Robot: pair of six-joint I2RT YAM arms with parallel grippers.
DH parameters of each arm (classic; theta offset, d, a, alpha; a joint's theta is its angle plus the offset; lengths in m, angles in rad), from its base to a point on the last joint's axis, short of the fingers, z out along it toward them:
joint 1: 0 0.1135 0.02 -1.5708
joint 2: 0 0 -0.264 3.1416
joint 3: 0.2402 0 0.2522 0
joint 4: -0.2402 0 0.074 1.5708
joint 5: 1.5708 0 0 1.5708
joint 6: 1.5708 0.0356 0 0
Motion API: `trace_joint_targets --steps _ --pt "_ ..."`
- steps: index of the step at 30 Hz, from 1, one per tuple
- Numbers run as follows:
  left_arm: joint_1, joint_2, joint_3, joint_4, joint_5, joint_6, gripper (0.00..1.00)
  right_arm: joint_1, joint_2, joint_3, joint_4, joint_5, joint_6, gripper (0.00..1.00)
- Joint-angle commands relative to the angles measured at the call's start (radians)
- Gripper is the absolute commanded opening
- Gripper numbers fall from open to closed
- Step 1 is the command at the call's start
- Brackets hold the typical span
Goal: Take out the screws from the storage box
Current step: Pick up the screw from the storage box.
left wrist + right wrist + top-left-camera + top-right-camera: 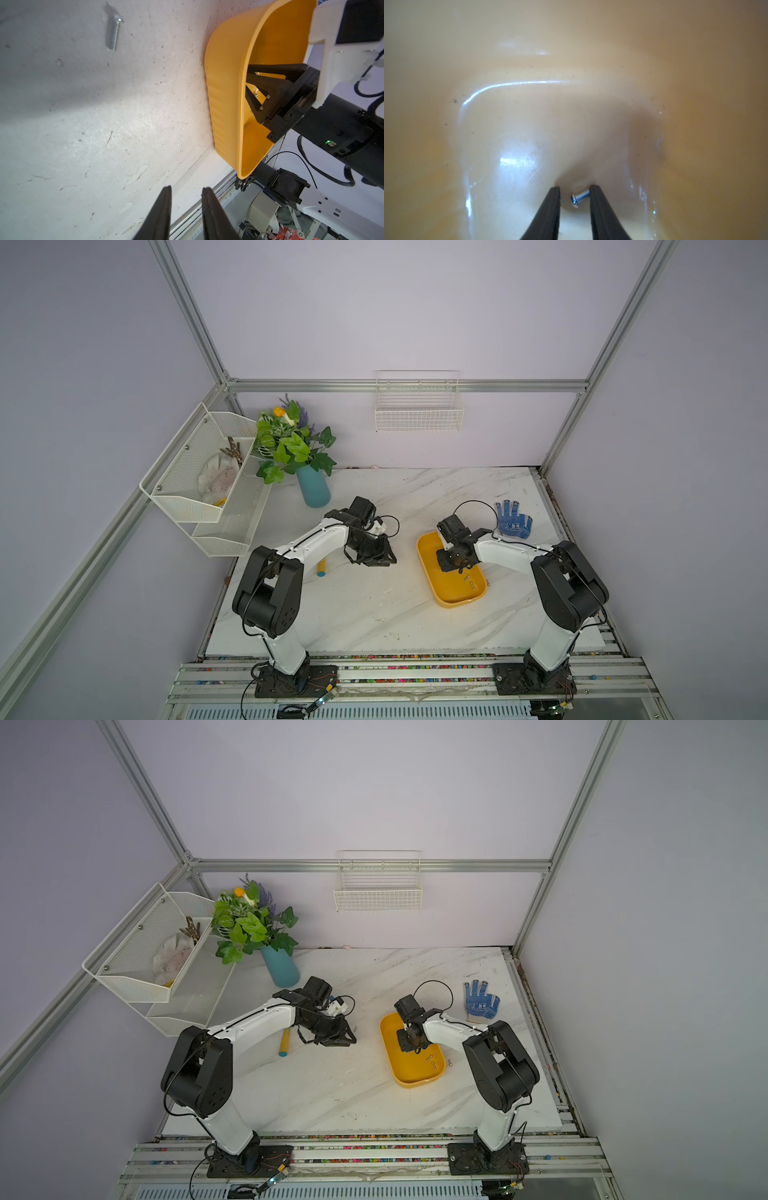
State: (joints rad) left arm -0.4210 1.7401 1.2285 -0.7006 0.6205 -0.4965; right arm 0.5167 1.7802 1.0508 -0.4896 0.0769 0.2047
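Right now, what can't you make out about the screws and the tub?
- Screw count in the yellow-orange plastic storage tub: in a top view the white right arm covers part of it.
- Whether the right gripper pinches the short silver screw: right wrist view, contact blurred.

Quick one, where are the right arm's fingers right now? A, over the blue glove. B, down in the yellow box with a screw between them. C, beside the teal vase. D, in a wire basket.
B: the right wrist view shows the right gripper with its fingers either side of a screw on the storage box floor.
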Motion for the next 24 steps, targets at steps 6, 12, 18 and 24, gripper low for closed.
trace_joint_targets --steps 6,12,18,24 --pt "0.002 -0.014 0.035 -0.011 0.006 0.013 0.30 -0.010 0.053 -0.016 -0.073 0.006 0.004 0.27" --pt "0.002 -0.016 0.029 -0.012 0.007 0.015 0.30 -0.009 0.064 -0.004 -0.077 0.000 0.005 0.25" --pt "0.002 -0.014 0.032 -0.013 0.005 0.016 0.30 -0.010 0.063 -0.014 -0.076 0.003 0.005 0.23" --pt "0.002 -0.017 0.032 -0.013 0.004 0.016 0.30 -0.010 0.071 -0.003 -0.075 0.004 0.002 0.23"
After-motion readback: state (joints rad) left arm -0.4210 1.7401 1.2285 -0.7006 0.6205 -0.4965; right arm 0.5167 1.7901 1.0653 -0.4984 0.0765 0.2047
